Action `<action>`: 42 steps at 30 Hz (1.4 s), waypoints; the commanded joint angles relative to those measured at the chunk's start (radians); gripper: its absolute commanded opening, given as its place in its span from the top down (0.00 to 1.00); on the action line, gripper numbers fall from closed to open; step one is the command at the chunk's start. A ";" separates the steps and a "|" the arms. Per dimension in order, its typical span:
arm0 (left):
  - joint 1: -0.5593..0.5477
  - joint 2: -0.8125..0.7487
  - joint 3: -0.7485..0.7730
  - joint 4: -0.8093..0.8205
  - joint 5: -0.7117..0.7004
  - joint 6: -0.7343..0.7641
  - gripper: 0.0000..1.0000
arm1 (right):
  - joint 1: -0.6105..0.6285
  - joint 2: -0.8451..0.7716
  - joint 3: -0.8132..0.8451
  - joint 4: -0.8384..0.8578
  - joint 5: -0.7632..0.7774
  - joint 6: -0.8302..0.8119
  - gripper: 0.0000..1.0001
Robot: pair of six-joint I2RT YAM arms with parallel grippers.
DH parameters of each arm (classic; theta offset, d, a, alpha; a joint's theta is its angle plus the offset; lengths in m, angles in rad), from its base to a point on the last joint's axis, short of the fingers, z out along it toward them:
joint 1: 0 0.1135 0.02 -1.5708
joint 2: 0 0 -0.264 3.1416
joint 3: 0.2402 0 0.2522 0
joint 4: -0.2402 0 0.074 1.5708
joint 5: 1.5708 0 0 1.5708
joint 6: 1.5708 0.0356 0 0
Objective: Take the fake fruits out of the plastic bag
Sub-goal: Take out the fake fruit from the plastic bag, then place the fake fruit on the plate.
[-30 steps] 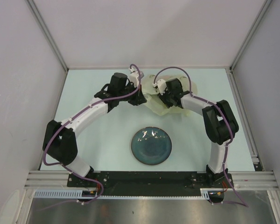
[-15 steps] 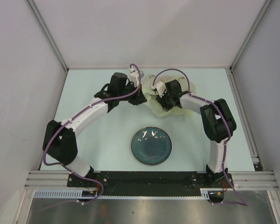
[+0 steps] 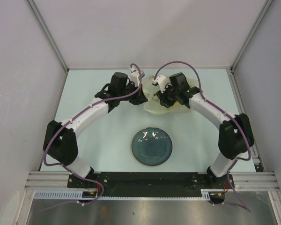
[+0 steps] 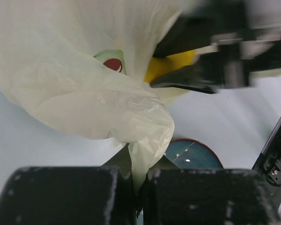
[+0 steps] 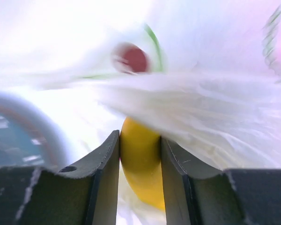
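Left gripper (image 4: 139,187): clamped on a fold of the plastic bag (image 4: 79,89).
Right gripper (image 5: 140,143): pinching a yellow fake fruit (image 5: 141,180) at the bag's opening.
Bag place: middle of far edge.
Plate (image 3: 152,146): toward near edge.

Cannot tell banana from lemon in the yellow fruit (image 5: 140,164), mostly covered by the plastic bag (image 5: 201,108). Blurred right gripper (image 4: 159,68) in left wrist view; half-hidden plate (image 4: 196,152).
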 commanded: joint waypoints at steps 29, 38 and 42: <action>0.019 -0.083 0.038 -0.027 0.012 0.086 1.00 | 0.479 -0.523 -0.044 -0.311 -0.362 0.249 1.00; 0.019 -0.187 -0.043 -0.044 0.030 0.132 1.00 | 0.638 -0.514 -0.261 -0.340 -0.187 -0.110 1.00; 0.019 -0.225 -0.089 -0.020 0.050 0.114 0.99 | 0.729 -0.524 -0.373 -0.365 -0.113 -0.282 1.00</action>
